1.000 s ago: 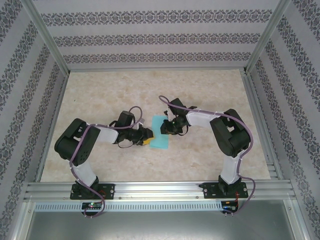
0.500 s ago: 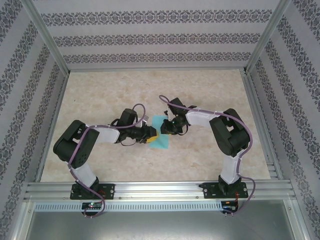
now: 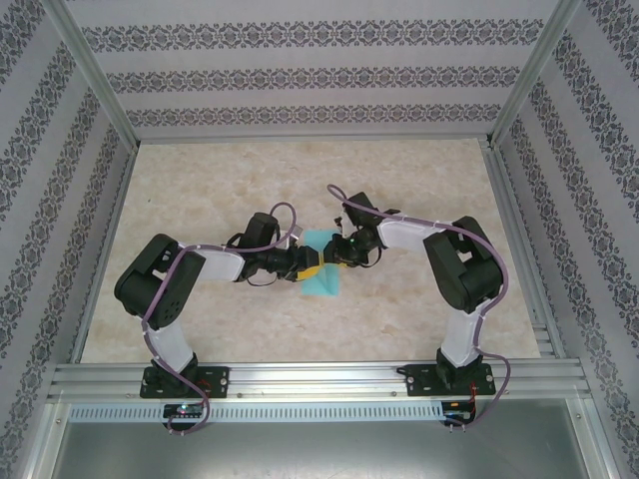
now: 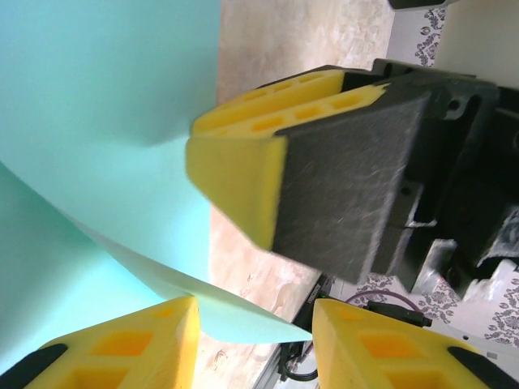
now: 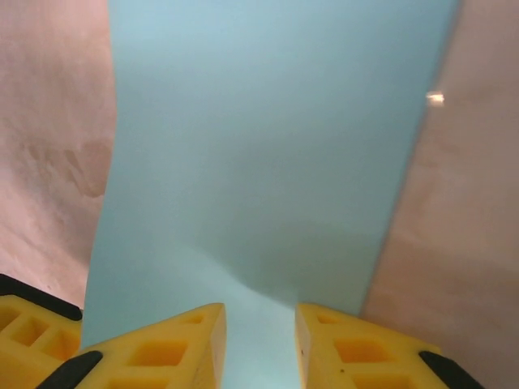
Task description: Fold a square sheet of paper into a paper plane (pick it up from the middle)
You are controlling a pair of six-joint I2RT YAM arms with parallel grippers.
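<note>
Presently the sheet point(image 3: 321, 283) bows up on the table point(image 3: 429, 190) between my left pincer point(image 4: 255, 320) and right pincer point(image 5: 259, 324), jaws of both parted, nothing clamped; featherlight, floppy, crease-prone, so I judge its raised middle the place to pinch.

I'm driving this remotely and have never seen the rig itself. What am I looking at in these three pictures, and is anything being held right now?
The left arm and right arm are robot arms bolted at the near edge of a table, each ending in a gripper with two yellow fingers. The wide picture is from a fixed camera above and behind them. The other two are from cameras on the wrists, looking along each gripper's own fingers. On the table lies one teal paper, bowed up where the left gripper and right gripper meet over it. Both have their fingers apart, so neither looks clamped on it.
</note>
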